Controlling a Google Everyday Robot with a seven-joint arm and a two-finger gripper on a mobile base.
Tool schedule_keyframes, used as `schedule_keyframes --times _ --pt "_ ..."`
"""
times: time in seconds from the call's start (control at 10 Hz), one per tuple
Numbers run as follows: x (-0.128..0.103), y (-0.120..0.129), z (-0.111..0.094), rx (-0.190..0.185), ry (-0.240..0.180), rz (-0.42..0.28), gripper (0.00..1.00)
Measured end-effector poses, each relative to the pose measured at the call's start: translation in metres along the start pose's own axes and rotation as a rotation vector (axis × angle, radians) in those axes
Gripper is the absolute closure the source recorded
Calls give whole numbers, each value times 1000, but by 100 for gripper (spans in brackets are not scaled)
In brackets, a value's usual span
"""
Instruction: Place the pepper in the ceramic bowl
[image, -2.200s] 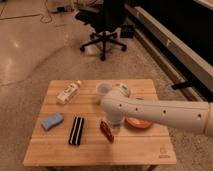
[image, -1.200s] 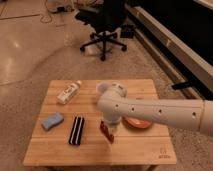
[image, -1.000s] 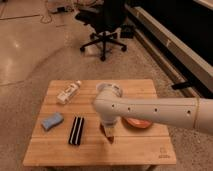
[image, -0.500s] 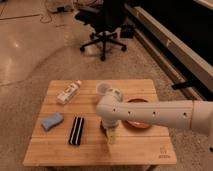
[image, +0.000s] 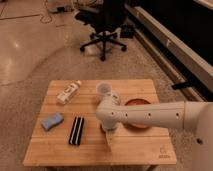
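My gripper (image: 109, 138) points down at the wooden table (image: 60, 152), just left of the ceramic bowl, at the end of the white arm (image: 150, 116) that reaches in from the right. The pepper is hidden under the gripper, at the spot where it lay before. The ceramic bowl (image: 138, 102) is orange-red and shallow and sits at the table's right. The arm crosses it, so only its far rim and a strip of its near edge show.
A translucent whitish cup (image: 103, 88) stands behind the arm. A white bottle (image: 68, 92) lies at the back left. A blue sponge (image: 52, 121) and a black-and-white striped bar (image: 76, 131) lie at the front left. An office chair (image: 104, 24) stands on the floor beyond.
The arm has lowered, so the gripper now covers the pepper, which lay in plain sight earlier. The other objects have not moved.
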Motion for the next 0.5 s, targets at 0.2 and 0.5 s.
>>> schedule_keyframes --times 0.2,0.5 --pt "-5 -2 4 -20 16 24 28" --pt "-11 -1 8 -44 32 39 59"
